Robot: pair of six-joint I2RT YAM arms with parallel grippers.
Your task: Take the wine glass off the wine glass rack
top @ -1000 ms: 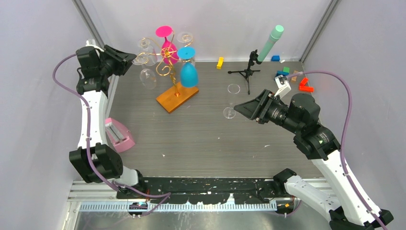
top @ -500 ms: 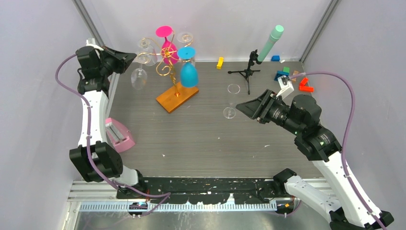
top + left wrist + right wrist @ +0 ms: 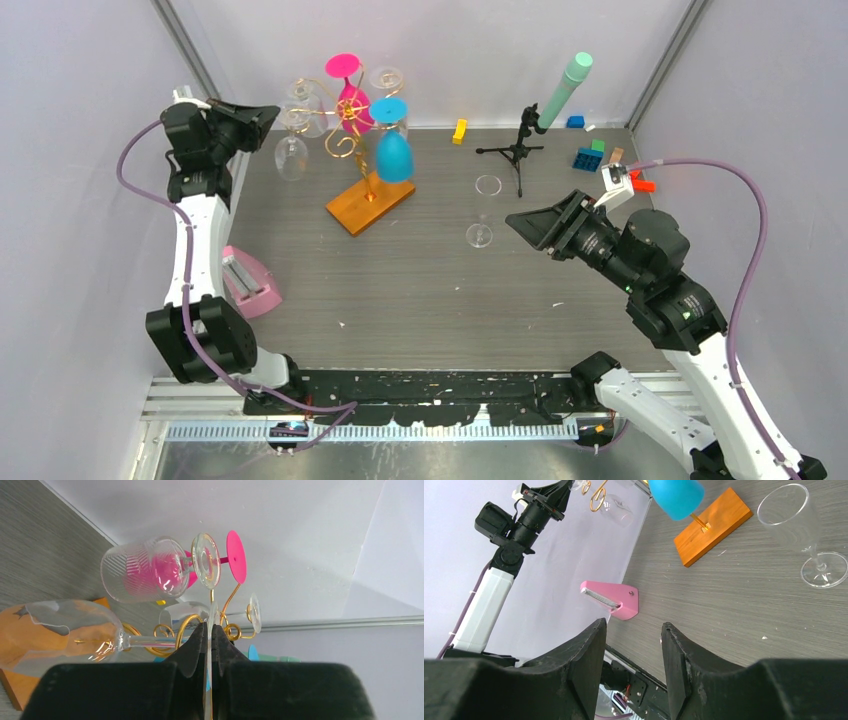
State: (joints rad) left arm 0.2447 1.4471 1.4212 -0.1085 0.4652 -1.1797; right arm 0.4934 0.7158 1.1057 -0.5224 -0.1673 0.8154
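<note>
The wine glass rack point(image 3: 345, 125) is a gold wire tree on an orange base point(image 3: 370, 203) at the back left. A pink glass point(image 3: 352, 105), a blue glass point(image 3: 394, 155) and clear glasses hang on it. My left gripper point(image 3: 270, 115) is shut on the thin foot of a clear wine glass point(image 3: 291, 157), which hangs just left of the rack's outer curl. In the left wrist view the jaws point(image 3: 210, 630) pinch the foot edge-on; the stem point(image 3: 150, 641) and bowl point(image 3: 60, 635) run leftward past a gold curl. My right gripper point(image 3: 520, 222) is open and empty; it also shows in the right wrist view point(image 3: 633, 625).
A clear wine glass point(image 3: 479, 235) stands upright on the table left of my right gripper. A black tripod point(image 3: 517, 150) holding a mint cylinder point(image 3: 563, 90) stands at the back. A pink wedge point(image 3: 247, 282) lies near the left wall. Coloured blocks point(image 3: 590, 157) lie at the back right.
My left gripper has barely moved, but has closed on the clear glass beside the rack. My right arm has drawn back to the right, away from the standing glass.
</note>
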